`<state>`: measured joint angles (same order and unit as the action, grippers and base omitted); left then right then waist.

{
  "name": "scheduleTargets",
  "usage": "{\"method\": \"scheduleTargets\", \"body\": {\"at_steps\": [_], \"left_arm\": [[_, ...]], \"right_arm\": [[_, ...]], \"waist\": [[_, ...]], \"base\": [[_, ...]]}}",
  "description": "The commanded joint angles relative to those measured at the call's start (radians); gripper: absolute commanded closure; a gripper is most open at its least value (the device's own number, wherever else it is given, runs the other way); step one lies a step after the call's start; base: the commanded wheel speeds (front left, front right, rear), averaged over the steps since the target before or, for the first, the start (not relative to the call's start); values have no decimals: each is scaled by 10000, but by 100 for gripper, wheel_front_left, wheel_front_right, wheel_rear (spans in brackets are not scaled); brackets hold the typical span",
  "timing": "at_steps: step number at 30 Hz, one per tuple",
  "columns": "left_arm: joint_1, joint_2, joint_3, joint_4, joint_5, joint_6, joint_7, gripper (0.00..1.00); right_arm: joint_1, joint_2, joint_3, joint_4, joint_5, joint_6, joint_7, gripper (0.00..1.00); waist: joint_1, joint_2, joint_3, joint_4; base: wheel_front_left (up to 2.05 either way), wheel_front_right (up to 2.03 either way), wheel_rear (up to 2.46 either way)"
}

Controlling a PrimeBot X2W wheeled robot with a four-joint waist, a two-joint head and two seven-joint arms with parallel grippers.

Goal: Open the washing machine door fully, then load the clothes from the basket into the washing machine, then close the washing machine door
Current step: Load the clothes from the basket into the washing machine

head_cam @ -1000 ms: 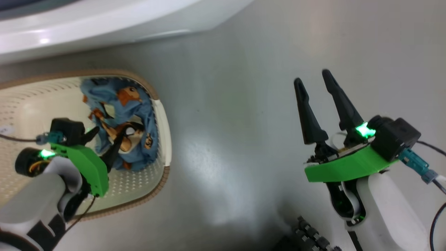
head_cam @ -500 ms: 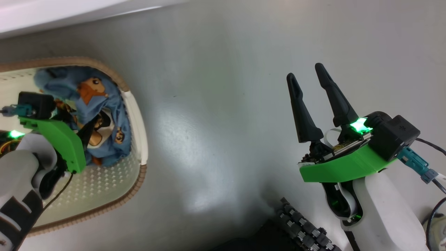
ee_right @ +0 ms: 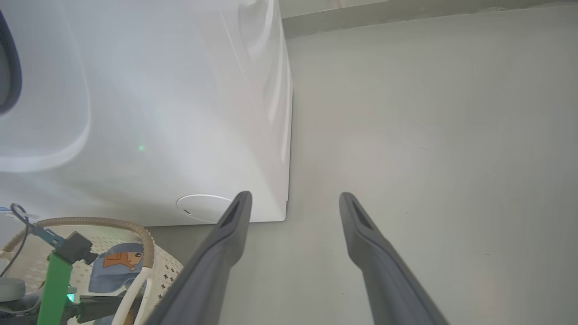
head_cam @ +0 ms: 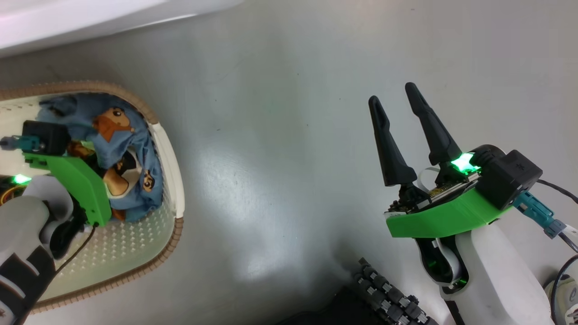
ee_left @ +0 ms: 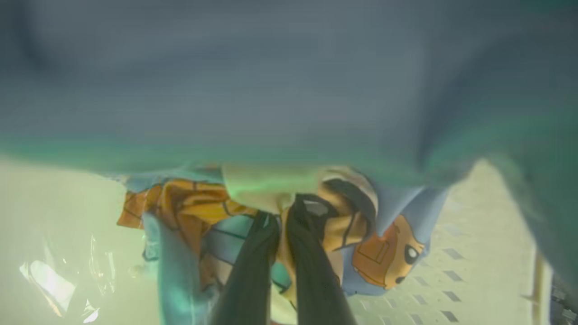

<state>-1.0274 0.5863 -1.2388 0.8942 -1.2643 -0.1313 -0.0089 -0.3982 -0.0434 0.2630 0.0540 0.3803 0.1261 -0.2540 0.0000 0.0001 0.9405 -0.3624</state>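
Gleaming grey floor (head_cam: 289, 135) (white washing machine (ee_right: 158, 113) beside).

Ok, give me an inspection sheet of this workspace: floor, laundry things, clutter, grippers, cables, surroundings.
Surface: grey glossy floor, glare patches.
Job's things: the clothes bundled in the basket; the washing machine beyond it.
Clutter: ridged black strip at the head view's bottom edge, unidentified.
Grippers: left gripper shut on the clothes; right gripper open over the floor, empty.
Cables: black cable with teal plug at the right wrist; thin black lead by the left wrist.
Surroundings: wall skirting past the machine's corner.
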Motion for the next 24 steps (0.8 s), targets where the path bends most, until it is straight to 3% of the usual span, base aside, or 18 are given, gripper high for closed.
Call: {"method": "scheduleTargets", "body": {"at_steps": [1,11,24], "left_arm": [[188,328,118,-176,-147,6,-222,100],[784,259,-66,-518,-806,6,-970,100],[2030,102,-101,-1403,-1344,6,-2426,100]], "right_arm": [[353,-68,229,-159,121,46,-78,0],[64,-68,174,221,172,46,-78,0],[78,-68,-80,1225,-117,46,-78,0]], "waist": [[0,-1,-152,32],[0,-1,-1171,479],[0,-1,-3454,1286]], "base": [[0,0,0],[0,0,0],[0,0,0]]}}
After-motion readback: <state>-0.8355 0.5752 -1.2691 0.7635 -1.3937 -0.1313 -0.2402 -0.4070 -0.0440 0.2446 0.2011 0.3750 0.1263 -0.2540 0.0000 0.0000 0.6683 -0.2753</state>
